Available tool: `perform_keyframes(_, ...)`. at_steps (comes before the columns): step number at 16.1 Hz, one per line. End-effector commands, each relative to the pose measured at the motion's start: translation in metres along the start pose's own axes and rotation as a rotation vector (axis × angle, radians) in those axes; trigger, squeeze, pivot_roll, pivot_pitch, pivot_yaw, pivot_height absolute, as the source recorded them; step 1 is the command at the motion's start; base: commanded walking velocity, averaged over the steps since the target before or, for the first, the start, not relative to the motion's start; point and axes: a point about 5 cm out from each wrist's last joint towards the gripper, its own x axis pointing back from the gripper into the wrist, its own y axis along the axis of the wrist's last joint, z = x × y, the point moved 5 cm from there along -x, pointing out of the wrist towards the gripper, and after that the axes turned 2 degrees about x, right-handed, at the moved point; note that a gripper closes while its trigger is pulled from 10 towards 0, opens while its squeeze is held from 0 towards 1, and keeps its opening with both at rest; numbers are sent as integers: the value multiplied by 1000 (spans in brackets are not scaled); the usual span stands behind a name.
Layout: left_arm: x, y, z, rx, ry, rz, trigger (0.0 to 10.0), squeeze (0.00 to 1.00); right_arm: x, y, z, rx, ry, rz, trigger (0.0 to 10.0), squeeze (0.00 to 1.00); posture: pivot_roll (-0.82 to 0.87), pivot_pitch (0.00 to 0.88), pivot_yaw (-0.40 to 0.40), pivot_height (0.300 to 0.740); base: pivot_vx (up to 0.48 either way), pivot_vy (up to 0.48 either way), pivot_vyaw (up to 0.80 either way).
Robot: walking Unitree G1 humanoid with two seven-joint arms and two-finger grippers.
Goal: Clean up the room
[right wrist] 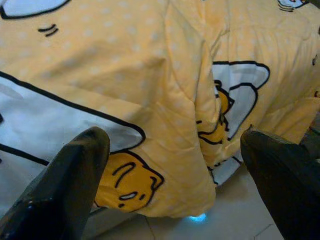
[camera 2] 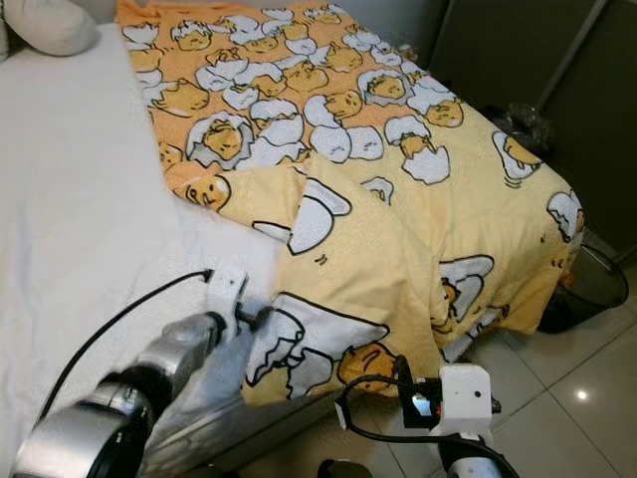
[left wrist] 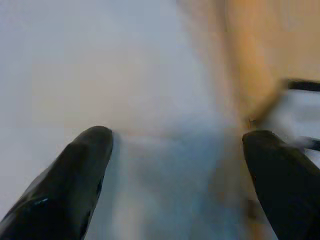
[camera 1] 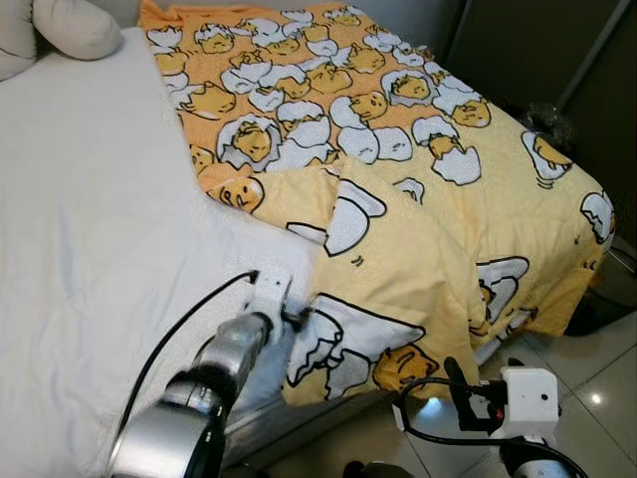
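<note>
A yellow blanket [camera 1: 398,199] printed with egg characters covers the right half of the bed and hangs over its foot edge. The white sheet [camera 1: 90,199] lies bare on the left half. My left gripper [camera 1: 299,317] moves low over the sheet right at the blanket's folded edge. In the left wrist view it [left wrist: 177,137] is open, with sheet between the fingers and the blanket edge by one fingertip [left wrist: 265,145]. My right gripper [right wrist: 175,137] is open too, held in front of the blanket's hanging corner [right wrist: 165,165] and apart from it, above the floor.
A pillow [camera 1: 70,25] lies at the head of the bed. Dark cabinet doors [camera 1: 537,50] stand behind the bed's right side. A dark mesh bin [camera 2: 597,284] sits on the glossy tiled floor [camera 1: 597,368] by the foot corner.
</note>
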Motion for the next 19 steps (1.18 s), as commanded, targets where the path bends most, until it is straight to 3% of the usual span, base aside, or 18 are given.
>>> perform_keyframes(1,3,22,18,-74,109,-123,10000,0,2,1,-7,9,-17,6,10000,0,-142,108,-22,740,0,0,0)
perform_keyframes(2,9,30,34,-143,194,-194,10000,0,3,-1,-7,10,-18,11,10000,0,-138,103,-24,740,0,0,0)
perform_keyframes(3,14,22,36,-203,188,-196,10000,0,3,-2,-6,10,-16,14,10000,0,-129,100,-25,740,0,0,0)
perform_keyframes(4,17,3,29,-177,125,-149,10000,0,2,-3,-5,10,-12,19,10000,0,-115,95,-26,740,0,0,0)
perform_keyframes(6,22,-22,6,-9,-33,-88,10000,0,0,-6,-3,8,-4,24,10000,0,-76,78,-32,740,0,0,0)
perform_keyframes(8,34,-31,-22,14,-210,-82,10000,0,-5,-7,1,8,17,25,10000,0,-48,70,-37,740,0,0,0)
perform_keyframes(13,44,-17,-29,82,-269,-135,10000,0,-6,-14,7,14,66,41,10000,0,-29,58,-47,740,0,0,0)
perform_keyframes(15,51,-16,-42,87,-346,-139,10000,0,-6,-17,4,18,65,48,10000,0,-39,51,-47,740,0,0,0)
perform_keyframes(17,53,-19,-53,89,-387,-125,10000,0,-6,-19,4,14,66,55,10000,0,-41,48,-47,740,0,0,0)
perform_keyframes(19,42,-36,-66,39,-367,-38,10000,0,-7,-19,5,12,72,55,10000,0,-39,55,-61,740,0,0,0)
